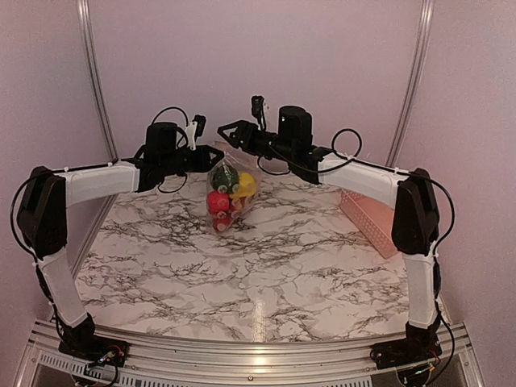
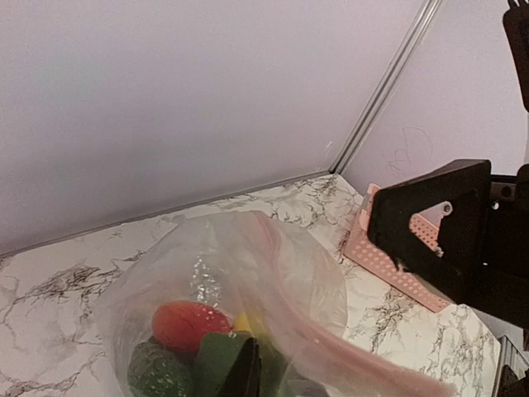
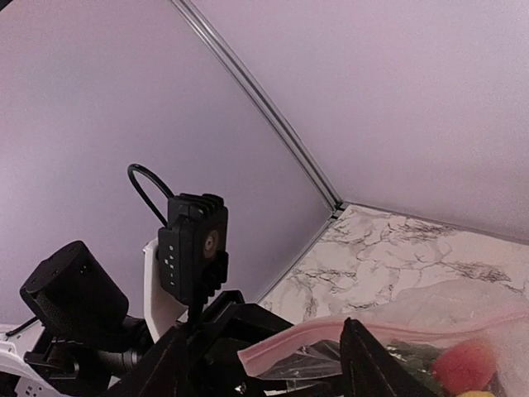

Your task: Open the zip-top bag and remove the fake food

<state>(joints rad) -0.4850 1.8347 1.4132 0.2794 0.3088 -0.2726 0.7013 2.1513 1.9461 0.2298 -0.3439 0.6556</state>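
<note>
The clear zip-top bag (image 1: 226, 190) hangs from my left gripper above the back of the marble table (image 1: 266, 266). Through it I see fake food: a red tomato (image 1: 217, 201), a yellow pepper (image 1: 244, 186) and a dark green piece (image 1: 225, 176). My left gripper (image 1: 211, 154) is shut on the bag's top from the left. My right gripper (image 1: 228, 134) is open near its top, to the right. The left wrist view shows the bag (image 2: 248, 265), its pink zip strip (image 2: 331, 331), the tomato (image 2: 188, 324) and the right gripper (image 2: 430, 231). The right wrist view shows the strip (image 3: 388, 329) behind one of my fingers (image 3: 368, 368).
A pink perforated basket (image 1: 367, 218) stands at the right edge of the table, also seen in the left wrist view (image 2: 388, 265). Pale walls with metal rails close the back and sides. The left arm's wrist camera (image 3: 194, 244) is close in front of the right gripper.
</note>
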